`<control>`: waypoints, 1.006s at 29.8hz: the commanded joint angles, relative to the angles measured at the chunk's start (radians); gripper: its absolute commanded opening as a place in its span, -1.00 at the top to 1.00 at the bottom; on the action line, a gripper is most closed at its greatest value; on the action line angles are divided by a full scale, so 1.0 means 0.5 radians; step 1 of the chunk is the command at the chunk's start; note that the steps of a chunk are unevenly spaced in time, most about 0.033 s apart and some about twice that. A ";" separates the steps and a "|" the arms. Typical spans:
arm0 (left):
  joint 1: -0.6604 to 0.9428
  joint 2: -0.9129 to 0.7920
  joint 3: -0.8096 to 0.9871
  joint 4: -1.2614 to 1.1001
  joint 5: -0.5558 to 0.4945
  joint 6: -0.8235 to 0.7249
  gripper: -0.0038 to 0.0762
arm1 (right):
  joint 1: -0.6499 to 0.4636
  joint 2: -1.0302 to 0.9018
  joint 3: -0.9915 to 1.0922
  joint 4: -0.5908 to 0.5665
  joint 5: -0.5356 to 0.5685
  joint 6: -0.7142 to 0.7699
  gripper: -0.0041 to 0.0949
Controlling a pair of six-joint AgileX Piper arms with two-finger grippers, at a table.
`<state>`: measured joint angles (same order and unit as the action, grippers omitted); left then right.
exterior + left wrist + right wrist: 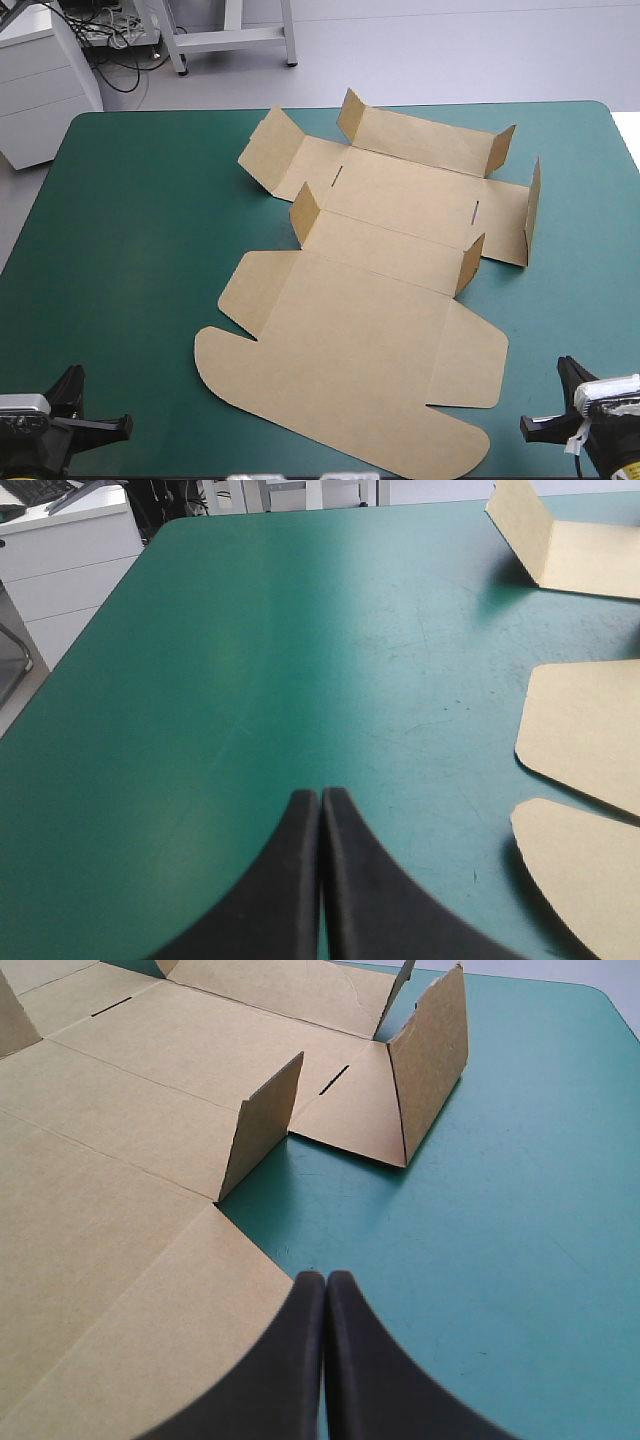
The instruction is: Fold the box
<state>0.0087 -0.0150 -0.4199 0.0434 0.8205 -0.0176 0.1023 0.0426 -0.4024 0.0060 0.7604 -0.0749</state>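
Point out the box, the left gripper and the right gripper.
box [360, 325], high view, its flat middle panel.
left gripper [321, 798], left wrist view, at its shut fingertips.
right gripper [325, 1280], right wrist view, at its shut fingertips.

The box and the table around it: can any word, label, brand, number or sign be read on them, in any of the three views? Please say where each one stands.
There are none to read.
The box is plain brown board in every view. Its only marks are two short dark slits, which are cuts and not print.
The teal-green cover carries no writing either.
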 commanded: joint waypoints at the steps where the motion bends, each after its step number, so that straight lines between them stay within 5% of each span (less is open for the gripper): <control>1: -0.008 -0.029 -0.040 -0.010 -0.150 -0.008 0.98 | -0.003 0.025 -0.064 -0.012 -0.161 -0.003 0.96; 18: -0.008 -0.029 -0.040 -0.010 -0.150 -0.008 0.98 | -0.003 0.033 -0.064 -0.012 -0.161 -0.020 0.93; 23: -0.008 -0.029 -0.040 -0.010 -0.150 -0.008 0.98 | -0.003 0.033 -0.064 -0.012 -0.161 -0.020 0.55; 30: -0.008 -0.029 -0.040 -0.010 -0.150 -0.008 0.98 | -0.003 0.033 -0.064 -0.012 -0.161 -0.008 -0.38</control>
<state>0.0087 -0.0150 -0.4199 0.0434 0.8194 -0.0176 0.1023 0.0426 -0.4024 0.0060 0.7604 -0.0761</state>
